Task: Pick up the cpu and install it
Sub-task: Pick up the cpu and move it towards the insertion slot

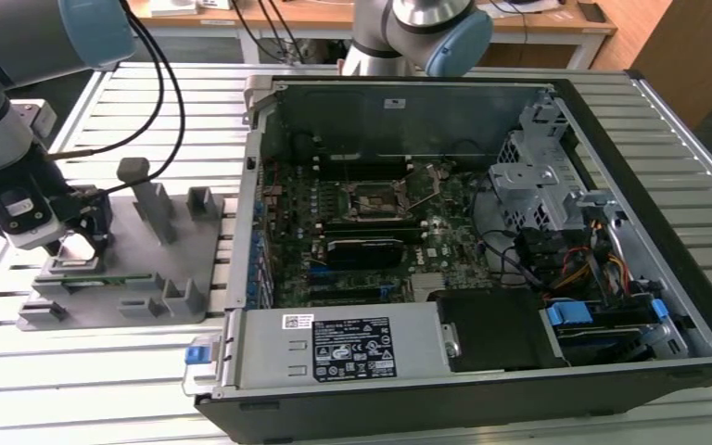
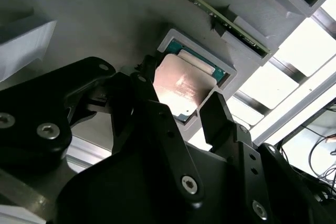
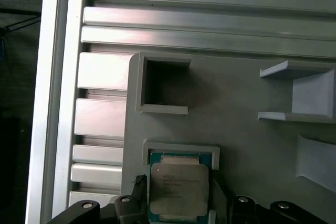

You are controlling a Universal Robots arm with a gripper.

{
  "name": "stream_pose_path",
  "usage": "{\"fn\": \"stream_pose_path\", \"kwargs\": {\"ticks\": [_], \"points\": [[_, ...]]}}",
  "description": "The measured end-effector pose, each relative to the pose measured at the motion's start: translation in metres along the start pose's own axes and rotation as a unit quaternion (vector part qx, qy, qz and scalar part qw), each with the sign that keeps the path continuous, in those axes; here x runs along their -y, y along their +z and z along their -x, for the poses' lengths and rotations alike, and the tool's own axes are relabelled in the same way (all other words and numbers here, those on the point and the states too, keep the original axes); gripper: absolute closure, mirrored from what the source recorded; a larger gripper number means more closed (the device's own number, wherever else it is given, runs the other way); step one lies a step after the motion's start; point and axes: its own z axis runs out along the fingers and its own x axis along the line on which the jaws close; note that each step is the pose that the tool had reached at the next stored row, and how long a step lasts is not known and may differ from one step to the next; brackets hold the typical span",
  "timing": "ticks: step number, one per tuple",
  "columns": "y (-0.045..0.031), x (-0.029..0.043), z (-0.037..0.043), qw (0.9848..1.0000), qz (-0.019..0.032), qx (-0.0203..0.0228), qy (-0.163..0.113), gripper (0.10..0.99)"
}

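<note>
The cpu (image 3: 178,187) (image 2: 181,90), a small flat square chip with a pale metal top, lies in a shallow square recess of the grey fixture (image 1: 171,269) (image 3: 236,129) at the exterior view's left. My gripper (image 1: 75,248) (image 2: 178,103) (image 3: 177,180) is lowered over that recess. It stands open, with one black finger (image 2: 139,95) on each side of the chip and close to its edges. The dark metal-framed socket (image 1: 375,197) sits on the motherboard inside the open computer case (image 1: 603,120), well to the exterior view's right.
A long green memory strip (image 2: 210,9) (image 1: 96,275) lies in a slot of the fixture beside the chip. Grey posts (image 1: 152,199) rise from the fixture to the right of my gripper. A second robot arm (image 1: 418,28) stands behind the case. Cables and a drive cage (image 1: 541,176) crowd the case's right side.
</note>
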Motion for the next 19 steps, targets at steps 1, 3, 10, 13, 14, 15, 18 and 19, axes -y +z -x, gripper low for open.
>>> {"fn": "stream_pose_path", "kwargs": {"ticks": [1,3,10,13,14,15,18,19], "points": [[0.0,0.0,0.0,1.0,-0.0006,0.0,0.0,0.478],[0.0001,0.0,-0.0001,1.0,-0.0014,-0.0002,0.0,0.478],[0.0018,0.0001,0.0,1.0,-0.0015,-0.0002,0.0,0.561],[-0.0015,-0.0002,0.0001,1.0,-0.0011,0.0004,0.0,0.561],[-0.0039,-0.0002,0.0,1.0,-0.0013,0.0,0.0,0.561],[-0.0063,-0.0002,-0.0001,1.0,-0.0014,-0.0001,0.0,0.561],[-0.0151,-0.0004,-0.0001,1.0,-0.0014,-0.0001,0.0,0.561],[-0.0173,-0.0005,-0.0002,1.0,-0.0014,-0.0001,0.0,0.561]]}}
